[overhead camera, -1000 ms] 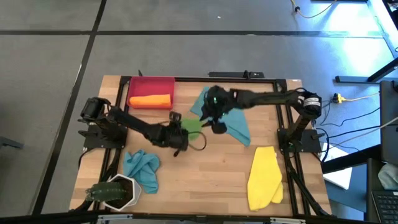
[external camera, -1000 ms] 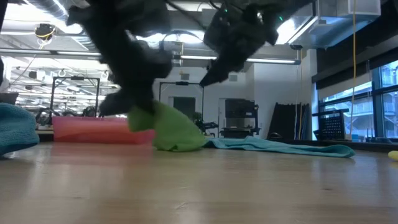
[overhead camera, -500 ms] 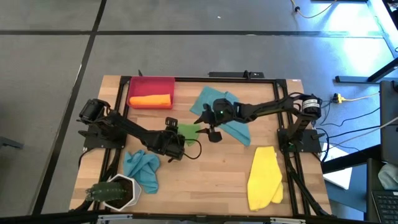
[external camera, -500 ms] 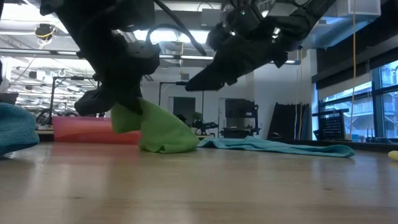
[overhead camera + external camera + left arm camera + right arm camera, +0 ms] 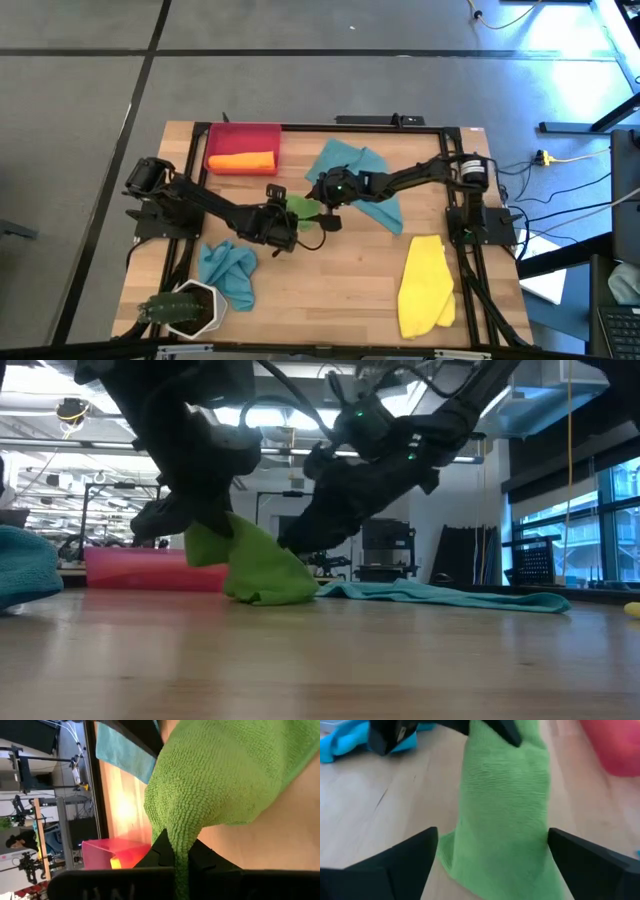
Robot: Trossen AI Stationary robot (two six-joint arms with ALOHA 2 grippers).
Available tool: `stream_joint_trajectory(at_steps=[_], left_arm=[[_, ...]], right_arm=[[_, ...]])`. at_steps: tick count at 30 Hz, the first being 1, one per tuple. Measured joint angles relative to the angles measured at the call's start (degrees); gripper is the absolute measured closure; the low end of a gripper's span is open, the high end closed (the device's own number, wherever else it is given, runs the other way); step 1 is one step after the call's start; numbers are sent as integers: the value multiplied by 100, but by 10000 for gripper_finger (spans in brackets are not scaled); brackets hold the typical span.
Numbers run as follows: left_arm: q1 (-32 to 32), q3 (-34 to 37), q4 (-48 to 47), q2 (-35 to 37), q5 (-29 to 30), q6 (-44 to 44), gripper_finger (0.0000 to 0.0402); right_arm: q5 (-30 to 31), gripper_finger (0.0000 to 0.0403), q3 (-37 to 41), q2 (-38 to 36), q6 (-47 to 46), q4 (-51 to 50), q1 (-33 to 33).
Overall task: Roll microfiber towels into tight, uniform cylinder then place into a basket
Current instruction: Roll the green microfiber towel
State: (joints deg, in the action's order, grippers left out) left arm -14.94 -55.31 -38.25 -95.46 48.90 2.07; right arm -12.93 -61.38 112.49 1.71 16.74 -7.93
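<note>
Mid-table, green towel (image 5: 302,208) pinched by left gripper (image 5: 287,217), right gripper (image 5: 322,215) wide just beside.

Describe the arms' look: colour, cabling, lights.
Both arms are dark, near-black, jointed links on black base frames at the table's sides. The left arm has a black cable loop near its wrist. The right arm shows a small green light near its wrist and a silver-ringed joint at its base. Each pincer has two dark, flat, wedge-shaped fingers.

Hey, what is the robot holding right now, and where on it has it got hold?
The left gripper is shut on the green towel, pinching a narrow bunched end of it. The right gripper is open around the towel, gripping nothing.
</note>
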Motion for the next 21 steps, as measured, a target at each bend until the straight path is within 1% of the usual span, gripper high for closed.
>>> stream_joint_trajectory(at_steps=[4, 8, 11, 16, 21], left_arm=[[88, 0, -12, 0, -35, 2, 402], [123, 0, -16, 0, -48, 7, 402], [128, 0, -27, 80, -61, 13, 402], [133, 2, -22, 359, -63, 13, 402], [145, 2, 58, 642, -141, 4, 402]], right_arm=[[22, 21, -293, 230, -166, -46, 15], [320, 21, -426, 331, -269, -283, 56], [671, 21, -421, 332, -273, -359, 149], [1427, 22, -413, 332, -277, -522, 365], [2149, 48, -413, 332, -326, -430, 584]])
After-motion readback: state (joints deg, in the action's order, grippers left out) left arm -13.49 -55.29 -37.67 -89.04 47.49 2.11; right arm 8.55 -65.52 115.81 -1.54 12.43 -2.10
